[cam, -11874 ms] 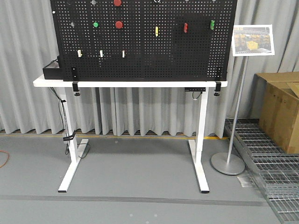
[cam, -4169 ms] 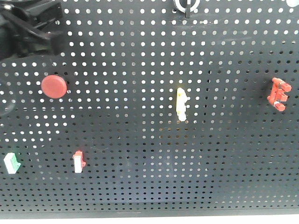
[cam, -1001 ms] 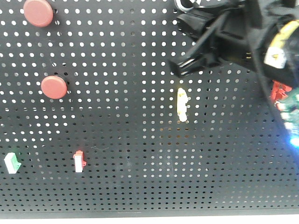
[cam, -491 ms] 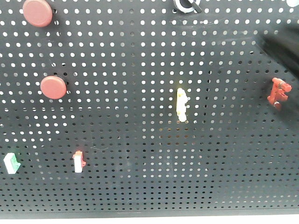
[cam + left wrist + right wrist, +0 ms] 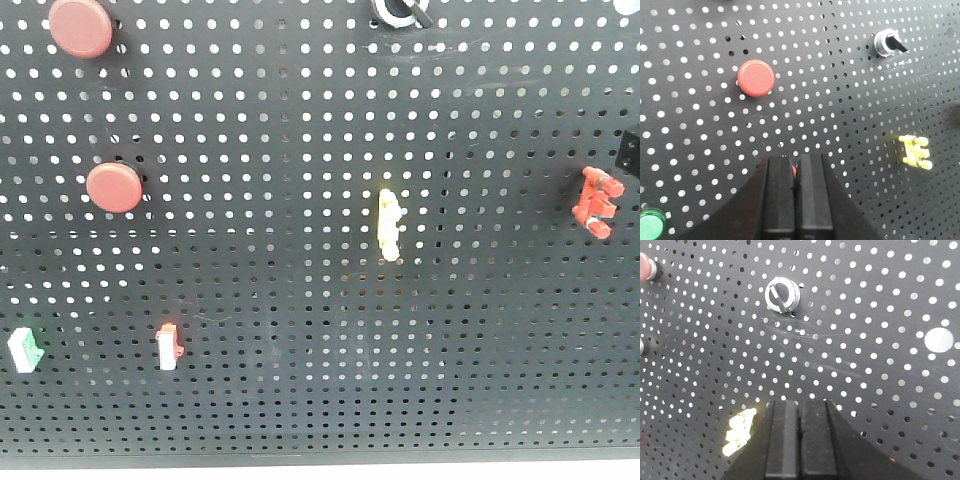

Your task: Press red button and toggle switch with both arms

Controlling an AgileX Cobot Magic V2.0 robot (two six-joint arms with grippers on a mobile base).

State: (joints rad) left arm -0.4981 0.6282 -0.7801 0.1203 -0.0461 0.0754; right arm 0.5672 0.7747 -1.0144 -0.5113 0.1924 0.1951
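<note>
Comparing with half a second back, I see the dark blur at the pegboard's [image 5: 300, 300] upper right has shrunk to a sliver at the right edge. Nothing else moved — red button [image 5: 81, 26] top left, toggle switch [image 5: 398, 12] at the top edge. Left gripper [image 5: 796, 172] jaws are pressed together below the button; right gripper [image 5: 800, 415] jaws are likewise pressed together, under the switch.

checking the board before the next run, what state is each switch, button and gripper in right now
upper red button: untouched, nothing on it
lower red button: untouched
toggle switch: lever slanted, free of contact
yellow clip: upright, untouched
left gripper: jaws shut, empty
right gripper: jaws shut, empty
</note>
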